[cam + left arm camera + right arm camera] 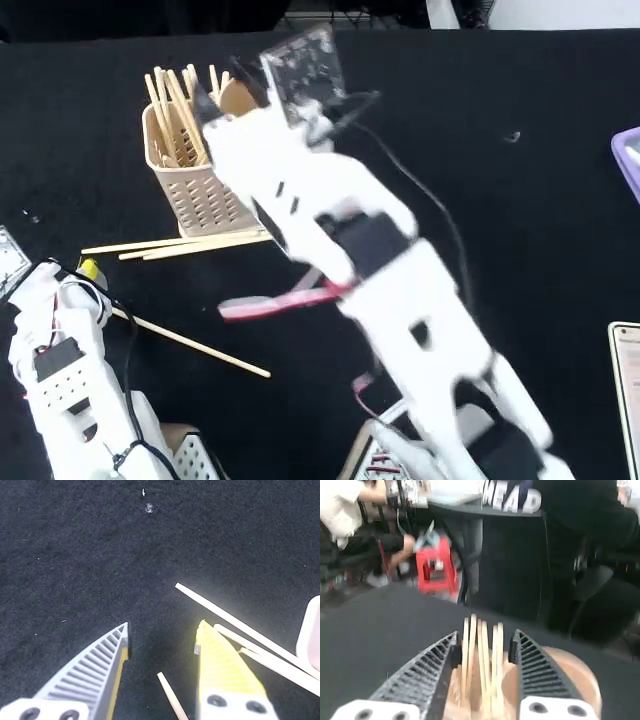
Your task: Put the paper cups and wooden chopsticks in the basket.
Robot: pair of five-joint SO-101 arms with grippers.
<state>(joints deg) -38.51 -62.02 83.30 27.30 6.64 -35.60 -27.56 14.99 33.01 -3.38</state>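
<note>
Black table (530,260), red stool (436,567), dark chair (510,560) behind

Two white plastic arms showed in the high view. The left arm (60,390), at the lower left of the frame, had a boxy shell with rows of small holes, a black motor block set into it and a thin black cable looping down its side. The left gripper (162,630) paired a grey ribbed finger edged in yellow with an all-yellow ribbed finger, both on white mounts with dark screws. The right arm (400,300), running from the bottom centre up to the upper left, carried black motor blocks, a black cable, a red-and-white lead and a clear board at its wrist. The right gripper (485,635) had two dark ribbed fingers on white, screw-holed mounts.
</note>
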